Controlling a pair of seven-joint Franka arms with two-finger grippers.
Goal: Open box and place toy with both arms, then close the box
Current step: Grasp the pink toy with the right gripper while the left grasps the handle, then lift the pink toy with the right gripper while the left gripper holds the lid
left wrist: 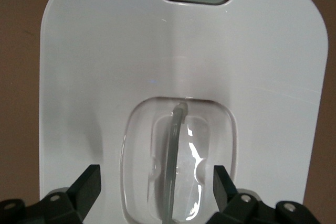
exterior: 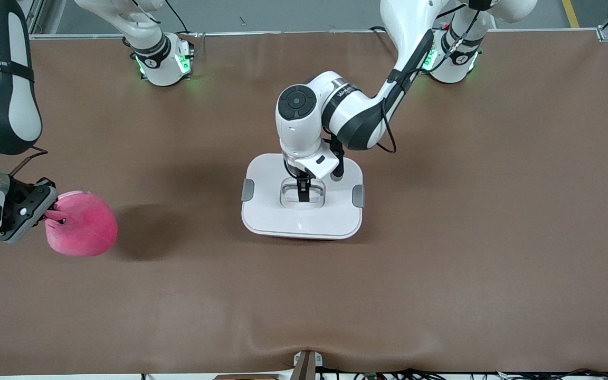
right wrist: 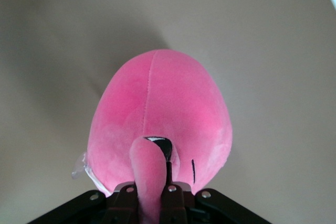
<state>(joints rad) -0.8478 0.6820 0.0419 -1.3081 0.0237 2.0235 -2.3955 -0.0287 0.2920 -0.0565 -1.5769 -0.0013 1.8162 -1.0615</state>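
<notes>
**Left claw over the lid handle, right claw hanging on to the plush**

So your left claw (exterior: pixel 304 194) is above the recessed centre handle (left wrist: pixel 178 161) of the white lid (exterior: pixel 267 211), fingers (left wrist: pixel 86 184) spread wide, one on each side of the clear handle bar and not touching it in the left wrist view. The lid sits on the box (exterior: pixel 302 196), which is around the middle of the brown surface (exterior: pixel 441 264). You can see one grey side clip (exterior: pixel 248 189) toward the right arm's end and the other grey clip (exterior: pixel 358 196) toward the left arm's end, both flat against the lid edges. A thin sliver of the pink tub peeks out under the lid's edge nearest the front camera.

Your right claw (exterior: pixel 50 215) is pressed together on a little nub of the toy (exterior: pixel 83 224), the pink plush blob with black eye markings showing in the right wrist view. It's held up over the surface at the right arm's end, well apart from the box, with its shadow on the surface beside it
</notes>
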